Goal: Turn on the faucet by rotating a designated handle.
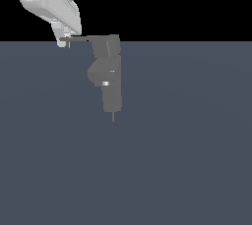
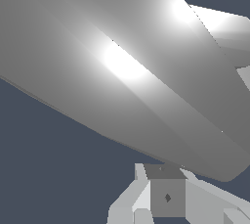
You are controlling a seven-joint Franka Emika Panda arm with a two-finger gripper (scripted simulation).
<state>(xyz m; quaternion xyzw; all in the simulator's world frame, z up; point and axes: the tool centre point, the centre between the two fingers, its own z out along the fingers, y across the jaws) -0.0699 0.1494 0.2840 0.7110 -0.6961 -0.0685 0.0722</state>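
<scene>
The grey faucet [image 1: 109, 74] stands in the middle of the exterior view, its rectangular spout [image 1: 112, 100] pointing toward the camera. Its thin handle [image 1: 78, 38] runs from the boxy hub [image 1: 108, 45] out to the exterior view's left. My white gripper [image 1: 62, 43] hangs at the handle's pointed tip and touches it from the side. In the wrist view a broad grey surface, which I take for part of my own arm [image 2: 122, 66], fills most of the picture just beyond the fingertips [image 2: 141, 193]. The fingers sit apart with a dark grey block showing between them.
A flat dark blue-grey floor [image 1: 187, 160] spreads around the faucet on all sides. A thin pin [image 1: 113, 117] sticks out under the spout. No other objects show.
</scene>
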